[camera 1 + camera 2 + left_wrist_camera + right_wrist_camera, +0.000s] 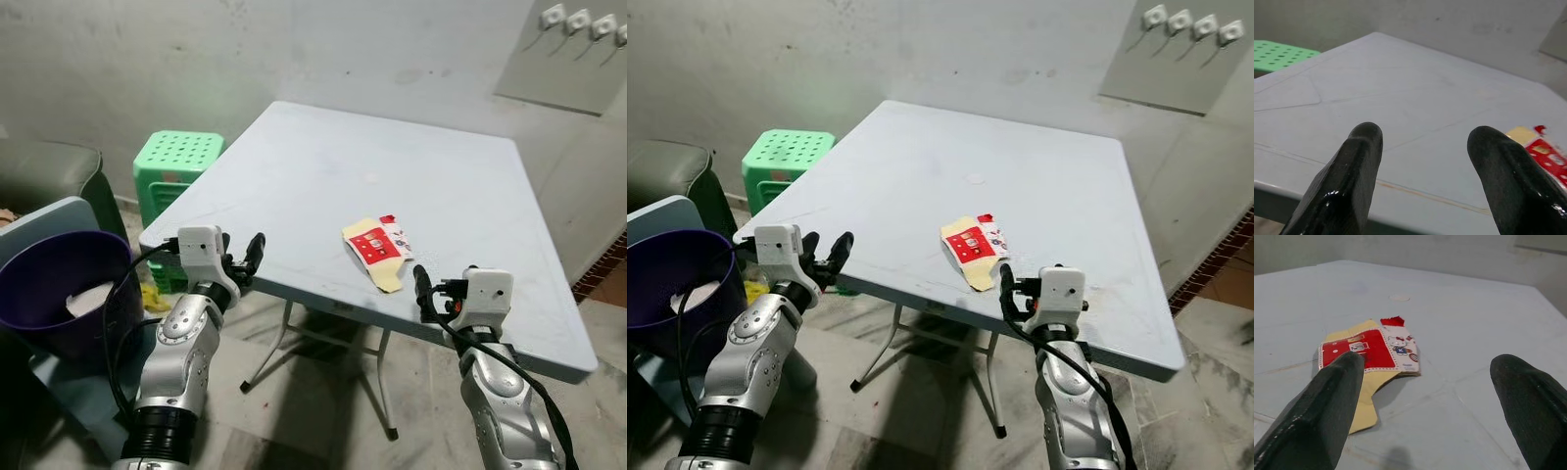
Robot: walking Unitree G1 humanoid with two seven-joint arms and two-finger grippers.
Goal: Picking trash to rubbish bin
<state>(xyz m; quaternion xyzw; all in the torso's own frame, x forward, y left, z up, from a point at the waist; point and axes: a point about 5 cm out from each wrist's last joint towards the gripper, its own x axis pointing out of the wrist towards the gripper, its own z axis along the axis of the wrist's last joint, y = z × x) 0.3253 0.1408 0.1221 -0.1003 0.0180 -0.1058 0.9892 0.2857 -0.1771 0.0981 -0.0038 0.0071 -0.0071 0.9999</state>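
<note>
Pale grey folding table on thin metal legs, green perforated plastic stool beside its far left corner, dark grey sofa arm at left, white wall hooks on the right wall, mottled tile floor

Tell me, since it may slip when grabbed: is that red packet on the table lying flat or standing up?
Flat. The red packet lies flattened on the table near its front edge, printed face up, ahead of the right end effector.

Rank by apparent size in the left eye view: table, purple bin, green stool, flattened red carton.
1. table
2. purple bin, cropped by the frame and nearer the camera
3. green stool, partly hidden
4. flattened red carton
</note>
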